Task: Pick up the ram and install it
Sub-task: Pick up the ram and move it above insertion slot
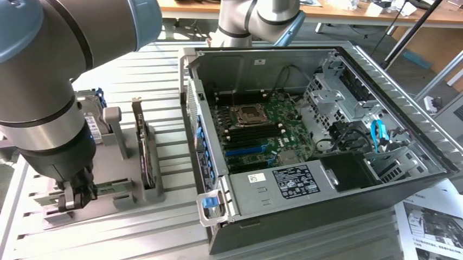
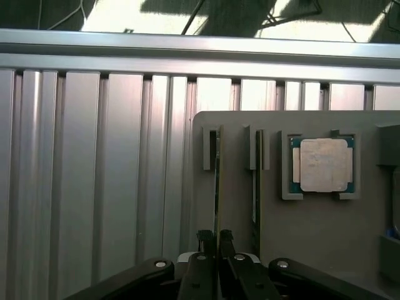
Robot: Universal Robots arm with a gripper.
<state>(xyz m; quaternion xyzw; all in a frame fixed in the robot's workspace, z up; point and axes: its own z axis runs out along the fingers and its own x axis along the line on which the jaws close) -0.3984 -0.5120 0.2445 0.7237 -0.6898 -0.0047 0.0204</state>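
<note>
The ram [image 2: 217, 181] stands edge-on in a slot of the grey holder [image 2: 300, 231], seen as a thin dark line. My gripper [image 2: 215, 238] straddles its near end, and both fingers sit tight against the stick, shut on it. The stick still rests in its slot. A second thin stick [image 2: 256, 181] stands in the neighbouring slot. In the exterior view my gripper [image 1: 76, 196] is low over the holder [image 1: 108, 205] at the exterior view's left, well apart from the open computer case [image 1: 405, 108] and its motherboard [image 1: 271, 130].
A square silver processor [image 2: 322, 164] lies in a pocket of the holder beside the sticks. A dark expansion card [image 1: 147, 157] stands upright in the holder between my arm and the case. The bench is ribbed aluminium. Printed paper [image 1: 434, 222] lies at the exterior view's right.
</note>
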